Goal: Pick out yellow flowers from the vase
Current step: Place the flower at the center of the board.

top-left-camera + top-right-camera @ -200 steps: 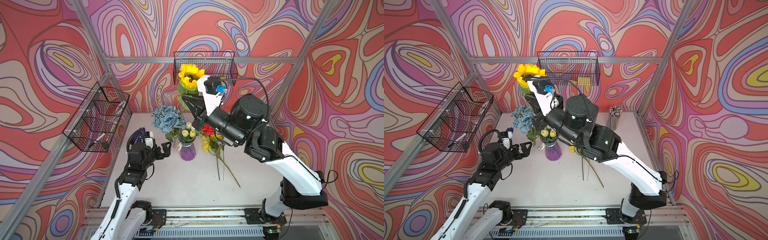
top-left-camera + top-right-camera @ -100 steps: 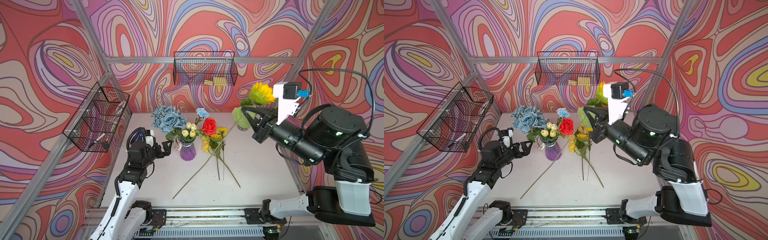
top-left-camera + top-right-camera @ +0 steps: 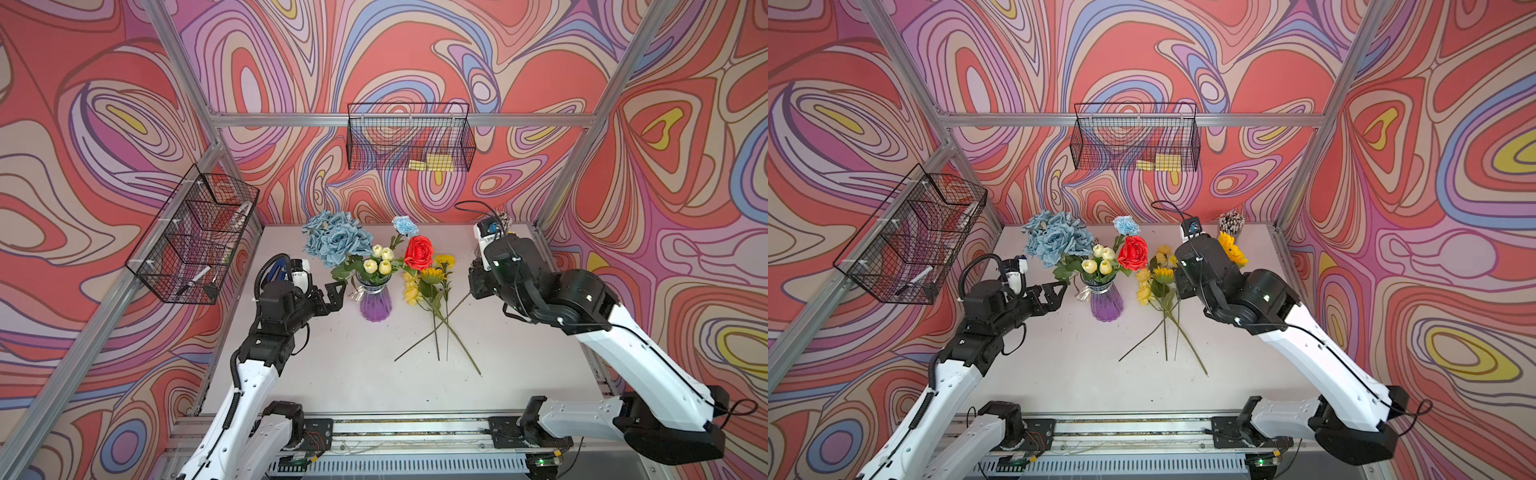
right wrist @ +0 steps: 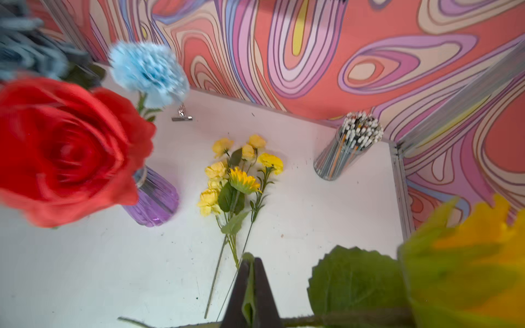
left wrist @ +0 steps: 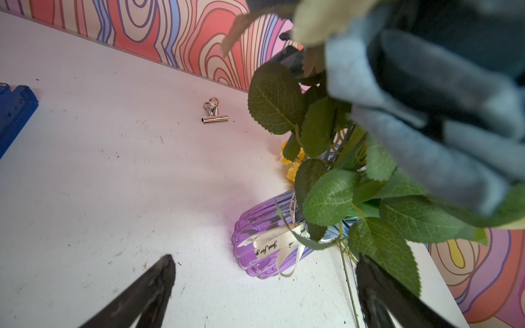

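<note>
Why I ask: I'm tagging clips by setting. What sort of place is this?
Most likely a robot lab test cell, not a home: left arm and right arm mounted on a rail at a white table, aluminium frame posts, swirl-printed wall panels.

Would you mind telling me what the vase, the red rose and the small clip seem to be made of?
Vase: probably glass, maybe clear plastic; translucent purple, ribbed, glossy.
Red rose: likely fabric; matte, soft-edged petals.
Clip: polished metal, judging by its mirror-like shine.
</note>
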Controlling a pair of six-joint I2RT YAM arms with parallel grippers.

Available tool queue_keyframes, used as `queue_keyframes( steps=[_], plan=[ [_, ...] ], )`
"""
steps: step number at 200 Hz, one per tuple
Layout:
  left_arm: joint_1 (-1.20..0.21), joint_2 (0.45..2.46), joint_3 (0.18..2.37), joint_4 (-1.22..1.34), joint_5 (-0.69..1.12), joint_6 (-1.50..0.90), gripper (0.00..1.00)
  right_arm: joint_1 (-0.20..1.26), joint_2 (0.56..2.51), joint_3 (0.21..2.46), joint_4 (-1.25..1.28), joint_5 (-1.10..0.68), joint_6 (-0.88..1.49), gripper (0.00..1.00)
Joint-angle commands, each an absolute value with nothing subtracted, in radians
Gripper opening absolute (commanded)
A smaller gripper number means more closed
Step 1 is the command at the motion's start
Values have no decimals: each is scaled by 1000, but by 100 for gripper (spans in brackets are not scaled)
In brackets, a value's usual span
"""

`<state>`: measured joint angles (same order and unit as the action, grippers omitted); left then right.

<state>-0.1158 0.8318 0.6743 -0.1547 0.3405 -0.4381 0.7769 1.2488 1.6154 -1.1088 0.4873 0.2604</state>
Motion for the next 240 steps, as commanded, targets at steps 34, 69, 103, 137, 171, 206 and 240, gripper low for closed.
queue_keyframes(
  steps=[34,69,103,137,171,206,240],
  plan=[
    [-110,828,704,-156,341,-435,100,571,1327,1482,-886,103,83,0],
    [-110,845,706,-161,335,-432,100,433,1452,1475,-788,-67,9,0],
    [-110,850,706,-163,323,-430,100,347,1580,1486,-705,-181,-63,0],
    [-110,870,712,-163,324,-431,100,330,1726,1514,-645,-248,-155,0],
    [-110,879,712,-161,321,-430,100,327,1844,1583,-605,-275,-173,0],
    [-110,880,709,-161,305,-427,100,321,1924,1644,-584,-296,-176,0],
    [-110,896,706,-159,292,-420,100,321,1967,1635,-538,-291,-152,0]
  ],
)
